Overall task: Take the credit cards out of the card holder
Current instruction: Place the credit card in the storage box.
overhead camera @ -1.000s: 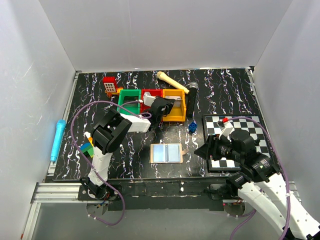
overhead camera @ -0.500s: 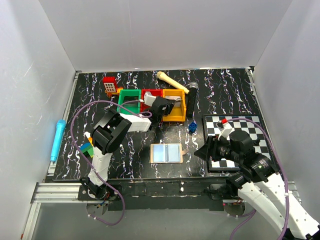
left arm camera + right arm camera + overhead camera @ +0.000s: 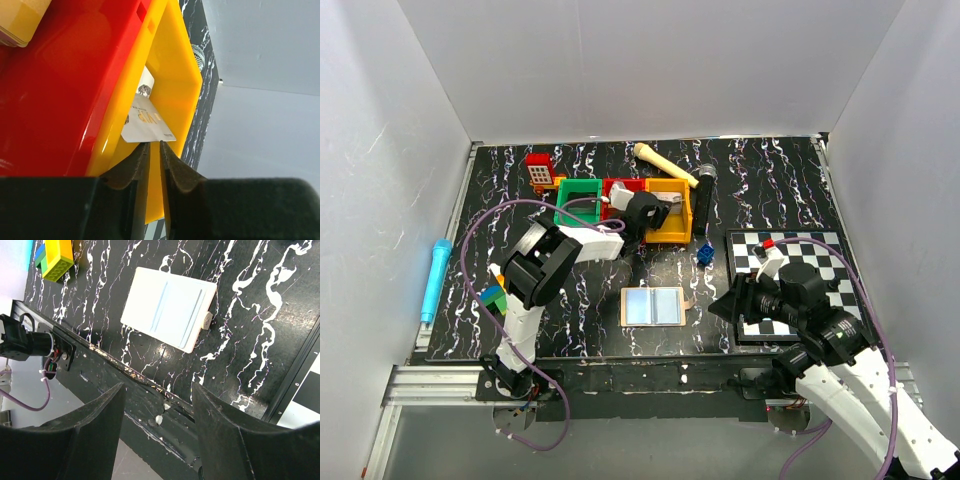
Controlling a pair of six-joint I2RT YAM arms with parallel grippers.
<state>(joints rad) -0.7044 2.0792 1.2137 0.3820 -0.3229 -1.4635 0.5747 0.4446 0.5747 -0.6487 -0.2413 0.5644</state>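
Over the yellow bin (image 3: 172, 82), the left gripper (image 3: 152, 150) has its fingers almost pressed together, with only a thin slit and nothing between them. One credit card (image 3: 145, 122) leans inside this bin, just beyond the fingertips. On the table (image 3: 770, 180), the card holder (image 3: 654, 306) lies open, pale blue side up. The right gripper (image 3: 159, 440) hangs near it, fingers wide apart.

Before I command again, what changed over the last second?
Very little: the left hand nudged slightly farther back at the yellow bin, and the right hand stayed about where it was. The card holder stays open where it was; no visible grasp or release.
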